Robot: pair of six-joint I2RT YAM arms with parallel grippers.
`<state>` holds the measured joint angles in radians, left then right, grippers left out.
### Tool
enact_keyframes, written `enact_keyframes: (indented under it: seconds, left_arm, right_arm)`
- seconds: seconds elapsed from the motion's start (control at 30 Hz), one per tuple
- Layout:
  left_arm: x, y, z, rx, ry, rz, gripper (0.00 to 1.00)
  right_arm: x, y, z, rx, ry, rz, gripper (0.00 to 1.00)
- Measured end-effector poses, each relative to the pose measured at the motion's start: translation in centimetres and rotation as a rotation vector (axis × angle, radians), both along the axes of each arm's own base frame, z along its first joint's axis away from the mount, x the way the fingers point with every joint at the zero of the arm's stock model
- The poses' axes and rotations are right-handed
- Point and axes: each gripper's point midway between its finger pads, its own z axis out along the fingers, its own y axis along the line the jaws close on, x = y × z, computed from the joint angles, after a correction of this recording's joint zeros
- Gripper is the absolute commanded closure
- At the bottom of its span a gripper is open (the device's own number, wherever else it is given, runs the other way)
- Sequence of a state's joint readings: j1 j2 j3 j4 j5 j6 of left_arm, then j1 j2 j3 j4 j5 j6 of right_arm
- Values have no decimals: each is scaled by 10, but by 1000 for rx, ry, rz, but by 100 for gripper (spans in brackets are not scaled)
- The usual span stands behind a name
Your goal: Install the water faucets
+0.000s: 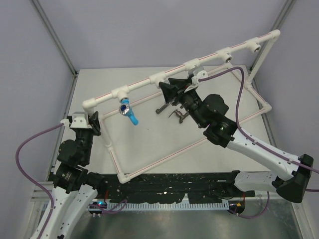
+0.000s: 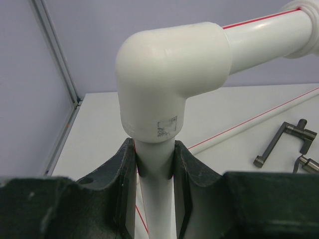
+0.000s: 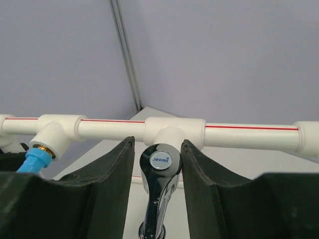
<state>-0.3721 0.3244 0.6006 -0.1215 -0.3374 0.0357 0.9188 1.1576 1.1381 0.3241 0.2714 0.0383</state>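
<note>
The white pipe frame (image 1: 199,63) stands on the table. A blue faucet (image 1: 128,112) hangs from its left tee; it also shows in the right wrist view (image 3: 35,159). My right gripper (image 1: 168,90) is closing on the chrome faucet (image 3: 159,167), whose head sits right under the second tee (image 3: 174,130). My left gripper (image 1: 94,120) is shut on the frame's upright post (image 2: 155,169) just below the corner elbow (image 2: 169,74). Two dark faucets (image 1: 162,108) (image 1: 177,115) lie on the table inside the frame. No green faucet is in view.
The dark faucets also show at the right of the left wrist view (image 2: 284,144). Two more open tees (image 1: 192,64) (image 1: 224,54) and an end socket (image 1: 255,47) sit along the top rail. Grey walls close in the table's back and sides.
</note>
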Motion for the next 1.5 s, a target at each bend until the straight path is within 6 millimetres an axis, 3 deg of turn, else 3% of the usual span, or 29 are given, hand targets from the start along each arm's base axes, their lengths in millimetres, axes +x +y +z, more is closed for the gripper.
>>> enact_keyframes:
  seconds: [0.17, 0.27, 0.57, 0.67, 0.77, 0.87, 1.03, 1.1, 1.2, 1.37, 1.5]
  left_arm:
    - [0, 0, 0, 0, 0, 0, 100]
    - [0, 0, 0, 2, 0, -1, 100]
    - [0, -7, 0, 8, -2, -39, 100]
    - [0, -6, 0, 4, -1, -31, 100]
    - [0, -6, 0, 3, -2, -29, 100]
    - [0, -6, 0, 2, -2, -29, 100]
    - [0, -6, 0, 2, -1, -30, 100]
    - [0, -6, 0, 2, -1, -30, 100]
    - [0, -6, 0, 2, -1, -30, 100]
    - [0, -6, 0, 2, -1, -30, 100]
    - [0, -6, 0, 2, -1, -30, 100]
  right_arm:
    - [11, -4, -12, 20, 66, -43, 77]
    - [14, -11, -15, 86, 108, -47, 77]
    - [17, -34, -26, 342, 222, 21, 52]
    - [27, -55, -33, 323, 219, -54, 43]
    - [37, -75, -43, 204, 177, -142, 39]
    - [31, -77, -41, 12, 81, -140, 36]
    - [3, -77, -3, -331, -201, -62, 36]
    - [-12, -76, 17, -428, -325, -18, 35]
    - [-35, -71, 31, -530, -462, 57, 34]
    - [-56, -47, 10, -686, -563, 191, 34]
    - [-54, -27, -14, -782, -568, 235, 35]
